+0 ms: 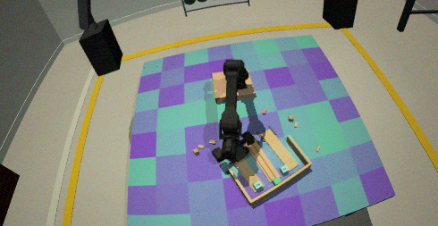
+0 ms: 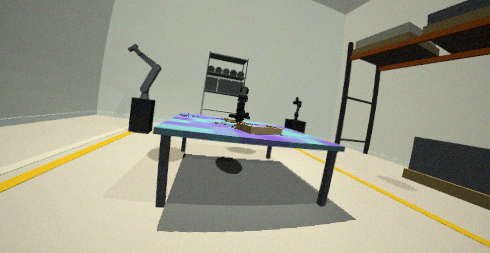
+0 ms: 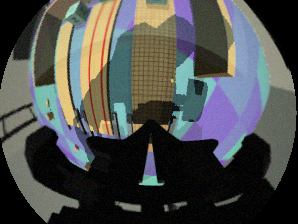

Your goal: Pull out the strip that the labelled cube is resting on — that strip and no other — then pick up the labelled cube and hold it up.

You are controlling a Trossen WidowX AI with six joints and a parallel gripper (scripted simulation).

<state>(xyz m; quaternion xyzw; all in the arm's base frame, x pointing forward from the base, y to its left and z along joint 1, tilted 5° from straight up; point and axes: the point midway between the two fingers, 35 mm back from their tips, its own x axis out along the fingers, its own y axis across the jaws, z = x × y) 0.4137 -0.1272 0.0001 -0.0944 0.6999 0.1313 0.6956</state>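
The task's labelled cube is one of two pale teal cubes with dark marks; I cannot tell which. The first marked cube sits on the far end of the grid-patterned strip, lower centre of the top frame. The second marked cube sits on the plain strip, right of the first. Between them, a green cube sits at the end of the red-lined strip.

My jaws are clenched, tips together, above the near end of the grid-patterned strip. No object is visible between them; contact with the strip cannot be determined.

A low wooden frame bounds the strips. It rests on the counter. Small blocks lie left of my jaws; a pink block lies upper right of them.
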